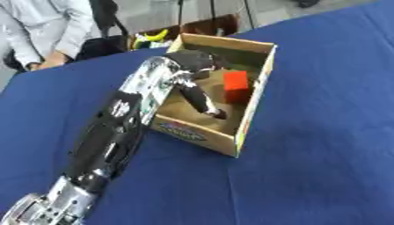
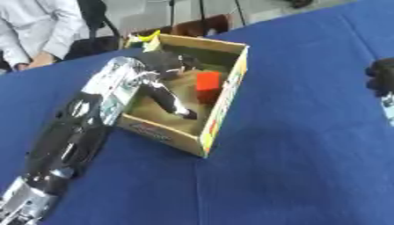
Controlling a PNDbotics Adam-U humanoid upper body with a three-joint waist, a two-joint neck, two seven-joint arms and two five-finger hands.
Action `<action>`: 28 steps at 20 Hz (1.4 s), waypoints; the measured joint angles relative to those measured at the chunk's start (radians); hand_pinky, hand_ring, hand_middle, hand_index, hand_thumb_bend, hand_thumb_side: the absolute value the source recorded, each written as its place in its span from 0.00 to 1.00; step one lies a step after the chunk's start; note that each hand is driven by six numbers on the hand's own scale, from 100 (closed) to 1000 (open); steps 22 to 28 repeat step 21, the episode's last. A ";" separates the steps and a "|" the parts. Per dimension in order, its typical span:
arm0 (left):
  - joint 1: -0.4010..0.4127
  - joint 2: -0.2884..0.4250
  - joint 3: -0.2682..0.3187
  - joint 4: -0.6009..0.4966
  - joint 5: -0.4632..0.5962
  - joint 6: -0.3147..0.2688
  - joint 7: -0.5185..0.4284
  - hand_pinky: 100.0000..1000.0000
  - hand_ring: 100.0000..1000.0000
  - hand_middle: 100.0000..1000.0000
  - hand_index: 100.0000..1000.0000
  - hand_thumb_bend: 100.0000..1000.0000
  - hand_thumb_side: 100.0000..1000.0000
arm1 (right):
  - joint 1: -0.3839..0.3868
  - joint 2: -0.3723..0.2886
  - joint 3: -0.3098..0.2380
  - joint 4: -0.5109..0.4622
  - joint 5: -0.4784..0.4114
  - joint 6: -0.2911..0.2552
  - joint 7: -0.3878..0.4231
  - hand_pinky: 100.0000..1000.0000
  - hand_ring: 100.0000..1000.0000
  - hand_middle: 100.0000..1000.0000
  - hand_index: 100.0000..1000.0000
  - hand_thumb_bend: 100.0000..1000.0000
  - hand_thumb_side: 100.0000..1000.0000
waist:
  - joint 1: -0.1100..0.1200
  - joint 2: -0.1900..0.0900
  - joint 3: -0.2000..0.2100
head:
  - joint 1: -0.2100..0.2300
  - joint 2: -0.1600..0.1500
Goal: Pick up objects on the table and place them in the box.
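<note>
Blue cloth covers the tabletop (image 1: 323, 132); no loose object shows on it. From the near left corner the left hand (image 1: 202, 94) reaches into the cardboard box (image 1: 250, 114) by the far edge, fingers stretched downward, holding nothing. An orange block (image 1: 236, 84) lies inside, just beside them. This looks like the release step; next, the hand must lift clear of the box walls. The right hand (image 2: 381, 77) shows dark at the right edge; its fingers I cannot tell.

The left hand (image 1: 202, 94) and its arm fill the box (image 1: 254, 94) from the near-left, and a red block (image 1: 235, 85) stands against the right wall. The blue table (image 1: 323, 132) to the right of the box lies open (only the right hand (image 2: 381, 75) shows at its edge).
</note>
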 measured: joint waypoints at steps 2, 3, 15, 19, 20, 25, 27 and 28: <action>0.000 0.002 0.008 -0.025 0.006 0.009 0.018 0.55 0.81 0.93 1.00 0.90 0.84 | 0.000 0.000 0.000 0.000 0.000 0.000 -0.001 0.82 0.77 0.47 0.67 0.08 0.43 | -0.001 -0.001 0.002 | 0.000 0.000; 0.000 0.004 0.014 -0.046 0.016 0.016 0.034 0.54 0.81 0.94 1.00 0.87 0.87 | 0.001 0.000 0.000 0.000 0.000 0.000 -0.001 0.82 0.77 0.47 0.67 0.08 0.43 | -0.001 -0.001 0.003 | 0.000 -0.001; 0.097 0.077 0.152 -0.410 0.568 0.251 0.582 0.31 0.64 0.73 0.90 0.65 0.93 | 0.014 0.009 -0.007 0.000 0.000 0.000 -0.024 0.82 0.77 0.47 0.67 0.06 0.43 | -0.026 -0.021 0.070 | -0.064 -0.008; 0.191 0.131 0.185 -0.501 0.924 0.268 0.696 0.35 0.63 0.71 0.93 0.60 0.89 | 0.026 0.010 -0.013 0.000 0.000 -0.002 -0.035 0.81 0.77 0.47 0.67 0.06 0.43 | -0.034 -0.031 0.101 | -0.106 -0.008; 0.219 0.145 0.191 -0.520 1.016 0.266 0.708 0.35 0.62 0.71 0.93 0.60 0.89 | 0.028 0.011 -0.015 0.000 0.000 -0.002 -0.038 0.81 0.77 0.47 0.67 0.06 0.43 | -0.038 -0.033 0.111 | -0.116 -0.008; 0.248 0.160 0.197 -0.540 1.108 0.261 0.715 0.35 0.62 0.70 0.93 0.60 0.90 | 0.028 0.011 -0.018 0.000 0.000 -0.003 -0.040 0.81 0.77 0.47 0.67 0.06 0.43 | -0.044 -0.034 0.121 | -0.125 -0.008; 0.248 0.160 0.197 -0.540 1.108 0.261 0.715 0.35 0.62 0.70 0.93 0.60 0.90 | 0.028 0.011 -0.018 0.000 0.000 -0.003 -0.040 0.81 0.77 0.47 0.67 0.06 0.43 | -0.044 -0.034 0.121 | -0.125 -0.008; 0.248 0.160 0.197 -0.540 1.108 0.261 0.715 0.35 0.62 0.70 0.93 0.60 0.90 | 0.028 0.011 -0.018 0.000 0.000 -0.003 -0.040 0.81 0.77 0.47 0.67 0.06 0.43 | -0.044 -0.034 0.121 | -0.125 -0.008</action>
